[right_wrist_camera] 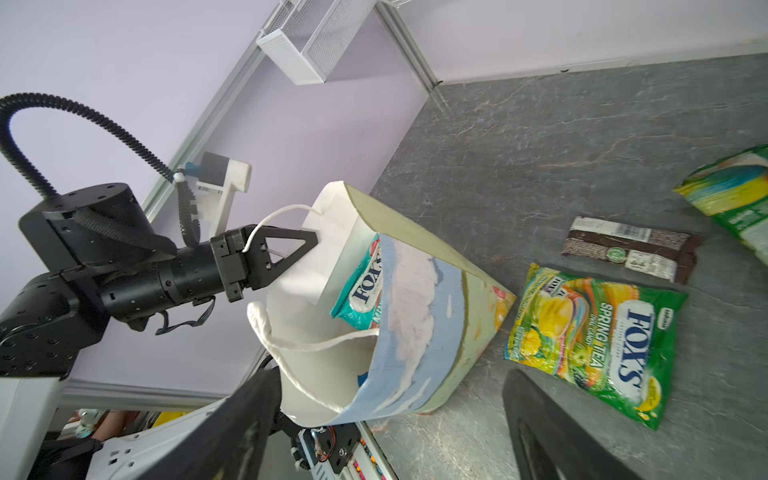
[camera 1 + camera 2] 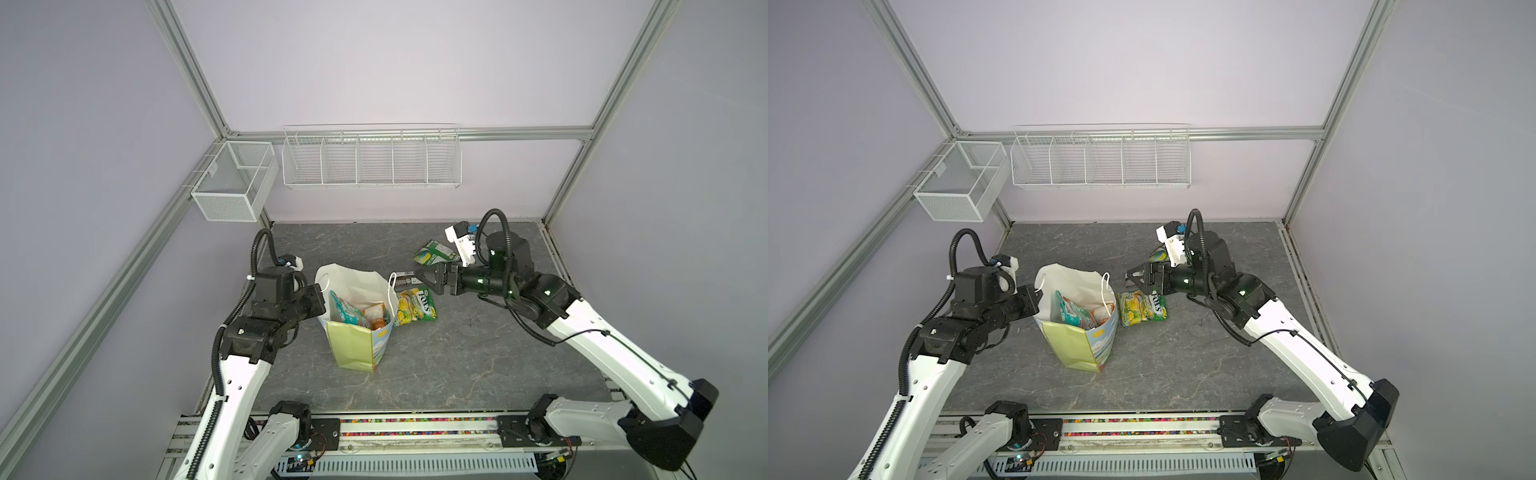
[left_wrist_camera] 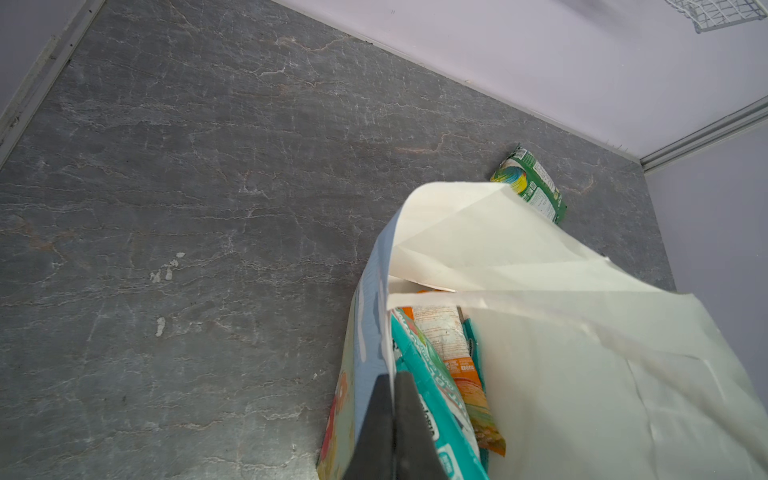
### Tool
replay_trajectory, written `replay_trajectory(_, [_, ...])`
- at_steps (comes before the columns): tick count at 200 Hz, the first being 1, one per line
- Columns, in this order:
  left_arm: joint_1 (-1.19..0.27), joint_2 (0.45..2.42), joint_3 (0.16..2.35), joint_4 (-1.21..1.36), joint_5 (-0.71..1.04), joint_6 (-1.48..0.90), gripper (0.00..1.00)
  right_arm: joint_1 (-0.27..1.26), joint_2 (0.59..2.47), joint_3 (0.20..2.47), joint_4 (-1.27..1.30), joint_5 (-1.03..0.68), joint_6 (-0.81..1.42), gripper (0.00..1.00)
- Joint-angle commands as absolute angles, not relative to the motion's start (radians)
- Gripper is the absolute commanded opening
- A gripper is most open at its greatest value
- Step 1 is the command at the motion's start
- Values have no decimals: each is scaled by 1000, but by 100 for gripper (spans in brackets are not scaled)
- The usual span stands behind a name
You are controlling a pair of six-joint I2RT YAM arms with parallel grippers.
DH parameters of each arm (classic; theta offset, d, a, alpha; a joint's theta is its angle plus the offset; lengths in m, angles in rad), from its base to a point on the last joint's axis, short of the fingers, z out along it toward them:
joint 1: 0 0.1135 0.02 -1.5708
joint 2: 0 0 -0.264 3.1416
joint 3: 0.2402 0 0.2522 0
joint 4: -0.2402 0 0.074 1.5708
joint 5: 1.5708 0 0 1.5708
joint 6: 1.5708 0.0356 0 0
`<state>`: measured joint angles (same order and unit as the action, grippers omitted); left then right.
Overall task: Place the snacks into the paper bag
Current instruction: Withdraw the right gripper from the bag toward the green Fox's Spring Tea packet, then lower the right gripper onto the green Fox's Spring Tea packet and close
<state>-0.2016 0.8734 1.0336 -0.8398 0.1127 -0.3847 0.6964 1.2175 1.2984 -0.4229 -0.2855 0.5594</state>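
Observation:
The paper bag (image 2: 357, 345) (image 2: 1073, 345) stands upright mid-table, its mouth open. My left gripper (image 2: 318, 286) (image 3: 392, 376) is shut on the bag's left rim, and the right wrist view shows this too (image 1: 311, 243). Inside the bag sit a teal Fox's packet (image 2: 345, 309) (image 1: 361, 282) and an orange packet (image 2: 376, 316) (image 3: 461, 361). My right gripper (image 2: 422, 279) (image 1: 390, 374) hangs open and holds nothing, just right of the bag. Near it on the table lie a dark brown bar (image 1: 631, 249), a yellow-green Fox's packet (image 2: 415, 309) (image 1: 594, 345) and a green packet (image 2: 434, 252) (image 3: 532, 183).
A long white wire basket (image 2: 370, 162) hangs on the back wall. A white mesh basket (image 2: 232, 183) hangs on the left wall. Aluminium frame posts stand at the back corners. A rail (image 2: 415, 432) runs along the table's front edge.

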Motion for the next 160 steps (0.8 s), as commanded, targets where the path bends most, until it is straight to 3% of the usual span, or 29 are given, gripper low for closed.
replay_trajectory(1, [-186,871,1023,-816,117,-390,0,670,1181,1257,-463,-219,535,88])
replay_trajectory(61, [-160,863,1024,-816,147,-385,0,554,1138,1118,-457,-192,571,89])
replay_trajectory(160, [-141,825,1004,-789,229,-385,0,383,1258,846,-212,-420,659,90])
